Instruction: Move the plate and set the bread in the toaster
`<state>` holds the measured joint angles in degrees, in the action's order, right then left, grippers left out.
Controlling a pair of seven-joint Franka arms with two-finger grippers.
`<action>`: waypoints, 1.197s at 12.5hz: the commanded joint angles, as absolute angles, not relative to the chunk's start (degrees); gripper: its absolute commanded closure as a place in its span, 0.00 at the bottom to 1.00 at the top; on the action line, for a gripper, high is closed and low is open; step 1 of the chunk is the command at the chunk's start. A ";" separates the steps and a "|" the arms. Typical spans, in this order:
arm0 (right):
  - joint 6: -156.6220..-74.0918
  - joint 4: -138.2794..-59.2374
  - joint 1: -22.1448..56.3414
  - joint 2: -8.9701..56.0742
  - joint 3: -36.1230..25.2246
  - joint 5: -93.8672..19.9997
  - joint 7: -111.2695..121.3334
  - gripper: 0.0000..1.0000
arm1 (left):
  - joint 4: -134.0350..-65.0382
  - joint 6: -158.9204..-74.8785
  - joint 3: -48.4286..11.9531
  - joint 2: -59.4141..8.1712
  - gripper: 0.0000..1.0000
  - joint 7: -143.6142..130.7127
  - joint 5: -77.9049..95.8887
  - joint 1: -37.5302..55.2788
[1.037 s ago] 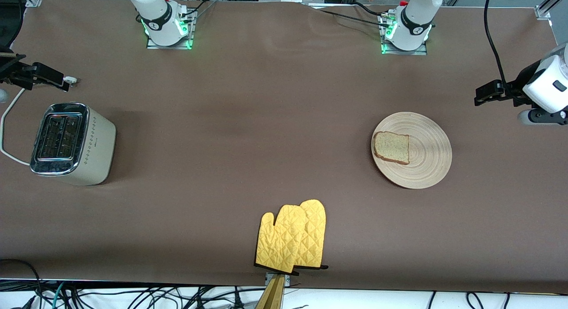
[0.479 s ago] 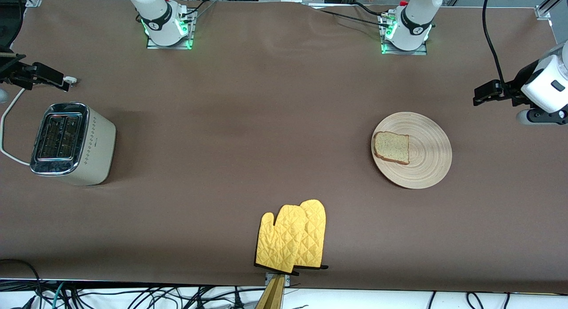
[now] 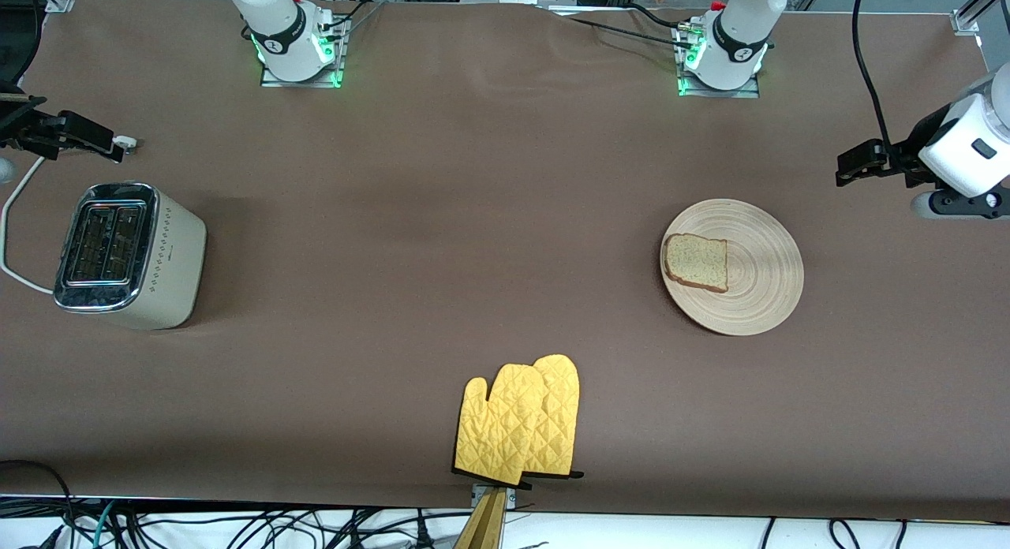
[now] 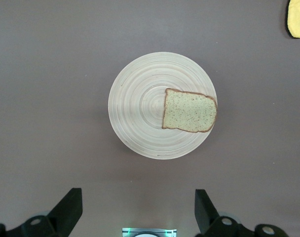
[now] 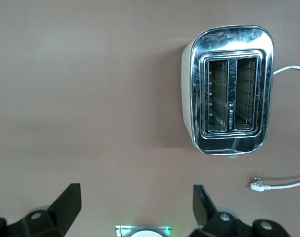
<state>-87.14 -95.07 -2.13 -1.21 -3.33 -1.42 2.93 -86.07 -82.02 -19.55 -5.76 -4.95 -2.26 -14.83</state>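
Between the earlier front frames and this one only the left arm's wrist had shifted, edging a bit up-frame and inward at the left arm's end of the table; plate, bread, toaster and mitts hadn't budged. Front view: plate (image 3: 732, 267) sat toward the left arm's end, bread (image 3: 696, 262) lying flat on the part of it facing the right arm's end, crust edge close to the rim. Toaster (image 3: 128, 255) stood well apart at the right arm's end, white cord (image 3: 14, 218) trailing off it; yellow oven mitts (image 3: 519, 420) lay at the near edge, mid-table. Left gripper (image 3: 856, 162) hung over bare cloth beside the plate, farther from the camera than it; right gripper (image 3: 79, 135) hung over cloth just above the toaster in frame, that arm waiting. Left wrist view: left gripper (image 4: 138, 210) had its fingers spread wide, nothing between them, looking straight down on plate (image 4: 162, 104) and bread (image 4: 189, 110). Slice was squarish, its slightly longer axis running across the plate toward the rim, domed end outward. Right wrist view: right gripper (image 5: 136, 207) likewise spread and empty; toaster (image 5: 229, 89) upright, slots up, both slots' long axes parallel w/ the body's long side. Judgement: step in hand looked like the approach to the plate; best to pinch the rim on the side w/o bread, keep it level so the slice doesn't slide, then later align bread's long axis w/ a slot.
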 commanded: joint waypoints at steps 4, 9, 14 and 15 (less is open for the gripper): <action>-86.04 -93.96 -2.29 -1.06 -3.16 -1.58 3.69 0.00 | -86.84 -81.91 -20.65 -4.39 0.00 -6.77 -3.16 -14.94; -86.04 -93.96 -2.29 -1.05 -3.16 -1.58 3.69 0.00 | -86.84 -82.61 -20.30 -4.75 0.00 -5.80 -2.99 -15.56; -86.04 -93.96 -2.29 -1.06 -3.16 -1.67 3.69 0.00 | -86.75 -82.71 -20.39 -4.83 0.00 -5.80 -2.99 -15.56; -86.04 -93.96 -2.29 -1.14 -3.16 -1.67 3.69 0.00 | -86.84 -82.71 -20.39 -4.83 0.00 -5.80 -3.08 -15.56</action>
